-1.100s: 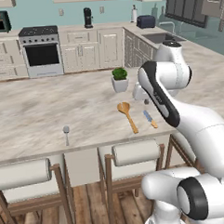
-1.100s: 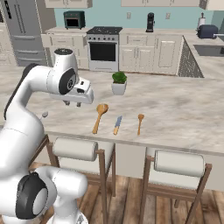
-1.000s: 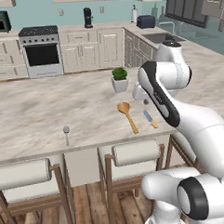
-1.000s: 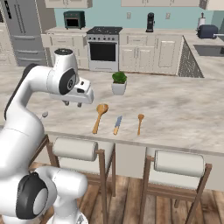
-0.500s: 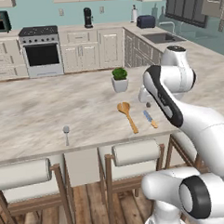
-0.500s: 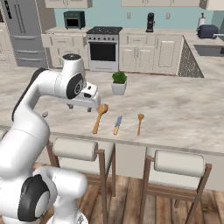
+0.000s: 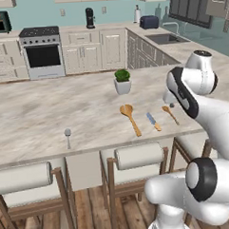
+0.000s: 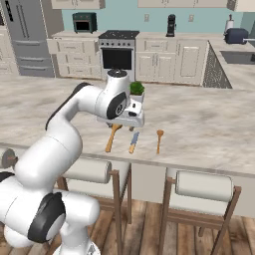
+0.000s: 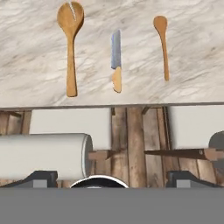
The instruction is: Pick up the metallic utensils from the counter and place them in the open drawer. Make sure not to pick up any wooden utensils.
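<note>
- Gripper point(image 9: 112, 178) hung above the counter point(image 7: 50, 115) edge; its tips point(image 9: 41, 177) stood far apart with nothing between them.
- Knife point(image 9: 116, 61) lay flat on the counter near its front edge, blade pointing away, handle toward the stools.
- Big wooden spoon point(image 9: 70, 43) lay just to one side of the knife, a smaller wooden spoon point(image 9: 162, 41) to the other; all three were apart and roughly parallel.
- Metal spoon point(image 7: 67, 136) lay well to the left, near the front edge.
- Potted plant point(image 7: 122, 81) stood behind the utensils.
- Stools point(image 7: 137, 155) were tucked under the counter.
</note>
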